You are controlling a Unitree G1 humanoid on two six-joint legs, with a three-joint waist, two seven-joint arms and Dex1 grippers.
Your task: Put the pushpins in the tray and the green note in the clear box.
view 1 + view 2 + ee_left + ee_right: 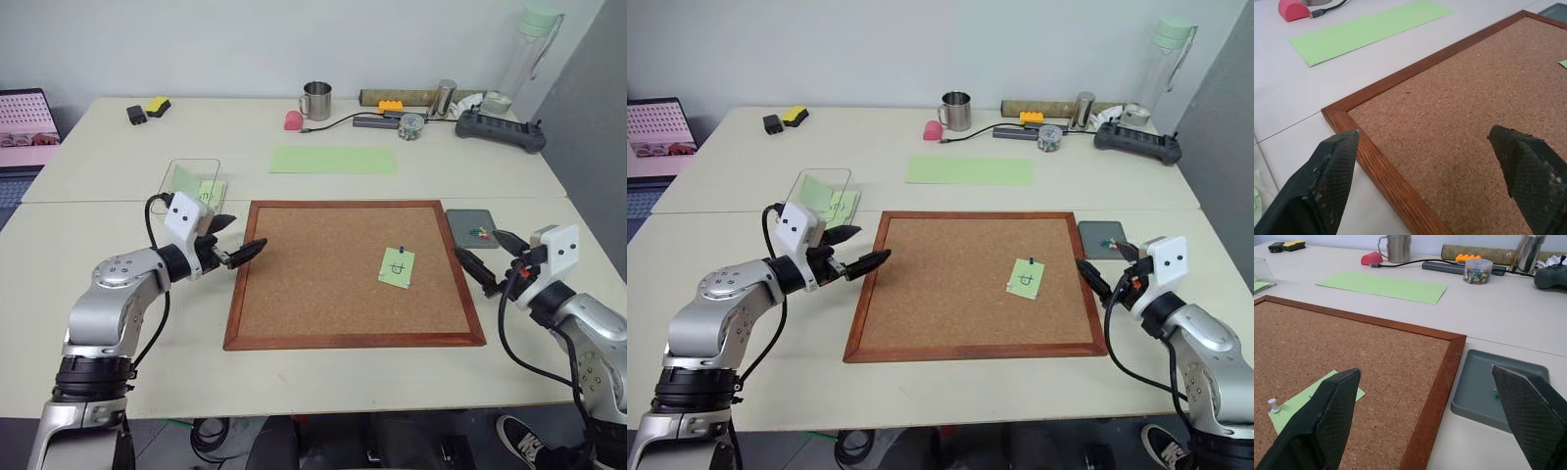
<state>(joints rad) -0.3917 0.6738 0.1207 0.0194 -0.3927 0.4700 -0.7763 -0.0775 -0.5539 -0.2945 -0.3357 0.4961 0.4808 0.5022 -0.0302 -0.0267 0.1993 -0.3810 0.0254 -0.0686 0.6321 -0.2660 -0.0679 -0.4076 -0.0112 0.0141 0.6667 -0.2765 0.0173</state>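
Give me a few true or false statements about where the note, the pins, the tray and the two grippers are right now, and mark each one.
1. The green note lies on the corkboard with a pushpin at its top edge. True.
2. The tray sits off the corkboard's left side. False: it is beside the right edge, with red and green pins in it.
3. The left gripper is open and holds nothing. True.
4. The right gripper is clamped on the note. False: it is open, off the board near the tray.
5. The clear box holds green paper. True.
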